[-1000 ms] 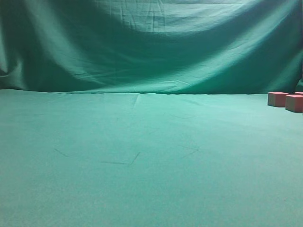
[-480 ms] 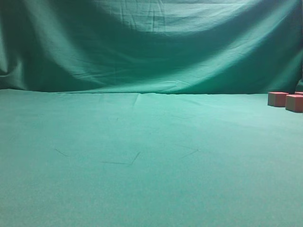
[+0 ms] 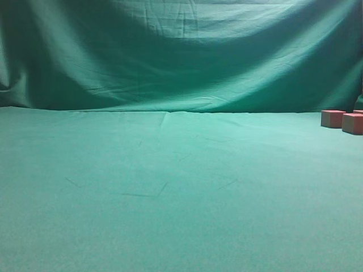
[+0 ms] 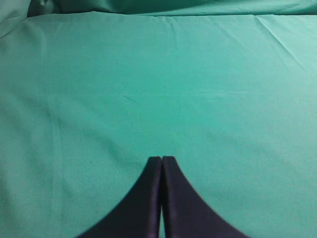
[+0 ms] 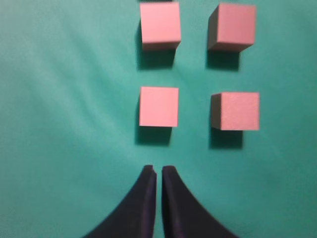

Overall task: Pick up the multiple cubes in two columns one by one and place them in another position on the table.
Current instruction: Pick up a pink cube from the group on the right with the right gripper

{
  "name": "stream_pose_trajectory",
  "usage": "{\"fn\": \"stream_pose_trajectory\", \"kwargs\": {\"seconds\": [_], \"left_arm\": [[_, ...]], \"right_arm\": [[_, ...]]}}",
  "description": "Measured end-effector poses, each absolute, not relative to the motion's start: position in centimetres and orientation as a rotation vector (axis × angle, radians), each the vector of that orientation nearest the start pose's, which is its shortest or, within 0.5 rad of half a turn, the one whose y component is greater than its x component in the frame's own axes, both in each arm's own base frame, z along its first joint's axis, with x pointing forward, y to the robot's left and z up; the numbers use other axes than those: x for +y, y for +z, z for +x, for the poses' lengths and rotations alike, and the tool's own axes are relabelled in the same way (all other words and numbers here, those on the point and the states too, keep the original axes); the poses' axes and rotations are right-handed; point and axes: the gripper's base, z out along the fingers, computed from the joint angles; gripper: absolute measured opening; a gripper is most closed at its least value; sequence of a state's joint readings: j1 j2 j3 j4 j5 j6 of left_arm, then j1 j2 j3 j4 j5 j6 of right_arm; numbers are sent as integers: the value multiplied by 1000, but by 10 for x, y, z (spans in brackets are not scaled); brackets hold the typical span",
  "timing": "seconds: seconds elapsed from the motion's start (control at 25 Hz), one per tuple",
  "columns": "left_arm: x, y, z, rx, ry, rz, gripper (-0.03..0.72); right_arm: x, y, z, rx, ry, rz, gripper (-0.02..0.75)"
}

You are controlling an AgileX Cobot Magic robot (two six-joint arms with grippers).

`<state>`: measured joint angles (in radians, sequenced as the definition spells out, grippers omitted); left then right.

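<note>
Looked light, stiff, sharp-edged cubes (image 5: 158, 106); best pinched across flat opposite sides. Left gripper (image 4: 161, 159) and right gripper (image 5: 159, 171) pressed together, empty.

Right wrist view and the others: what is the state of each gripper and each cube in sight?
Right gripper: shut, empty, above the cloth just short of the near left cube.
Left gripper: shut, empty, over bare table.
Near left cube: flat on the table, untouched.
Near right cube: flat, untouched, apart from its neighbours.
Far left cube: flat, untouched.
Far right cube: flat, untouched.
</note>
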<state>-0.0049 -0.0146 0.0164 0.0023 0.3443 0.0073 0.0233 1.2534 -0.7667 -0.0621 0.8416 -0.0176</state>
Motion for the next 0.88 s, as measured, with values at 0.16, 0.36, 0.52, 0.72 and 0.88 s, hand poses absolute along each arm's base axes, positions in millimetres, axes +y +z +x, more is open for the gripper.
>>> {"fn": "stream_pose_trajectory", "kwargs": {"seconds": [0.16,0.36,0.52,0.72,0.88], "left_arm": [[0,177,53,1830,4,13,0],[0,177,53,1830,4,13,0],[0,177,53,1830,4,13,0],[0,177,53,1830,4,13,0],[0,177,53,1830,4,13,0]], "right_arm": [[1,221,231,2882,-83,-116,179],[0,209,246,2909,-95,-130,462],[1,203,255,2902,-94,-135,491],[1,190,263,2905,-90,-138,517],[2,181,270,2897,-85,-140,517]]}}
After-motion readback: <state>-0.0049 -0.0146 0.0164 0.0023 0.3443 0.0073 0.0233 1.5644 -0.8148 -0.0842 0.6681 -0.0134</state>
